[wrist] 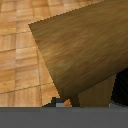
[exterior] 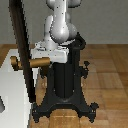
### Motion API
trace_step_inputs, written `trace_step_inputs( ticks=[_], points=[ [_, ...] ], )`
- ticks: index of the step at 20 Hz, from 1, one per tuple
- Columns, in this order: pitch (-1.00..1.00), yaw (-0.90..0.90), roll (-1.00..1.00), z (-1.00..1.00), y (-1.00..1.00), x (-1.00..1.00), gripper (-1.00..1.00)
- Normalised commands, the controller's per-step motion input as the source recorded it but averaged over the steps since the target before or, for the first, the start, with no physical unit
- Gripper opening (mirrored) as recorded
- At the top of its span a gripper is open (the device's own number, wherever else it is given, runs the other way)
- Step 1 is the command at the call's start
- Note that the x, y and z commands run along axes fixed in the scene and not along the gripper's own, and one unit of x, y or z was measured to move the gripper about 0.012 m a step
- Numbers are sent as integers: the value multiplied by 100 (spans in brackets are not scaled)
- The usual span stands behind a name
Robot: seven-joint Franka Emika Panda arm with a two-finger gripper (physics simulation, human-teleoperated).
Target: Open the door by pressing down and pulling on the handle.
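At the exterior view's left stands the door (exterior: 22, 50), edge-on to us, with the handle (exterior: 36, 63) jutting level from it toward the arm. Our gripper (exterior: 50, 54) sits just above the bar's free end, so we judge the press goes straight down. The wrist view shows only the handle (wrist: 80, 55) filling the picture over the floor (wrist: 17, 55); we cannot tell whether the fingers are apart.

Wood-grained handle (wrist: 80, 55) (matt), glossy white arm (exterior: 61, 27), parquet floor (wrist: 17, 60).
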Motion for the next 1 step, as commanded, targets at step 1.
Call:
trace_step_inputs(
  ticks=[1],
  points=[
    [0,0,0,0,0,0,-100]
  ],
)
